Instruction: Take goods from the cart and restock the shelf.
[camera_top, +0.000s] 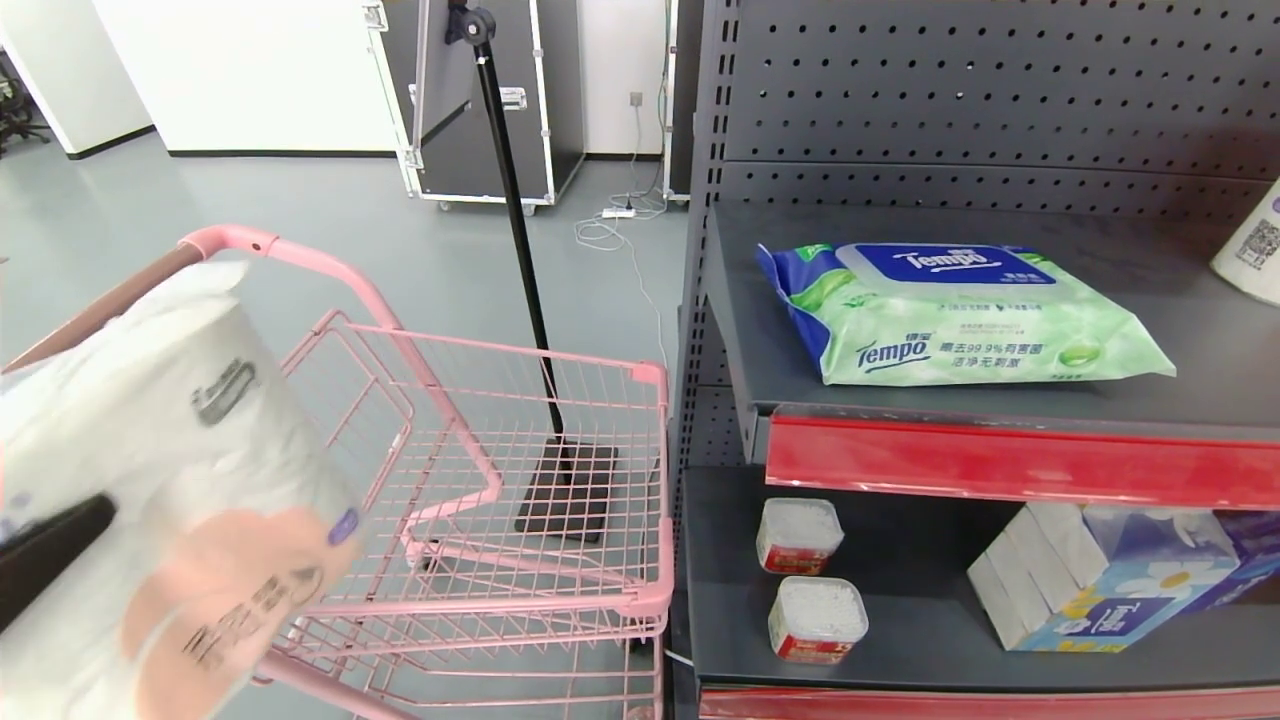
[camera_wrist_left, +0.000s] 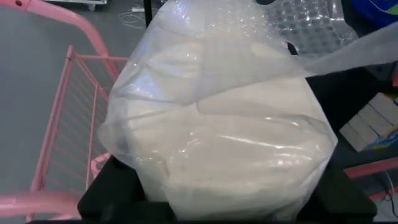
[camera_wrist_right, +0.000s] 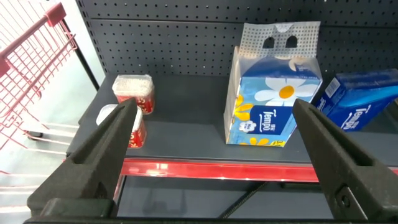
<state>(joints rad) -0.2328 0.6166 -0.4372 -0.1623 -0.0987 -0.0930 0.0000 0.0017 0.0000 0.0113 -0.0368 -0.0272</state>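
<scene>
- The grey shelf (camera_top: 1230, 350) fills the right half of the head view, with two boards in sight, each with a red strip along its front edge.
- The pink cart (camera_top: 652, 376) stands at centre left, with its right rim just beside the shelf's upright.
- The pack of toilet rolls (camera_top: 190, 450) is at the lower left of the head view, lifted in front of the cart's handle and tilted. My left gripper (camera_wrist_left: 217, 205) is clamped on it. In the left wrist view the black fingers (camera_wrist_left: 109, 186) press the plastic wrap from both sides, and the pack bulges up between them.
- The left arm comes in from the lower left edge, and one dark finger (camera_top: 50, 555) lies across the pack's face.
- My right gripper (camera_wrist_right: 214, 109) has its jaws spread wide. It hangs level in front of the lower board, pointing in at it.
- A green and blue wipes pack (camera_top: 950, 315) lies flat on the upper board.
- A blue tissue multipack (camera_top: 1110, 575) sits on the lower board at the lower right.
- Two small red-banded tubs (camera_top: 798, 535) (camera_top: 817, 620) sit one behind the other at that board's left end.
</scene>
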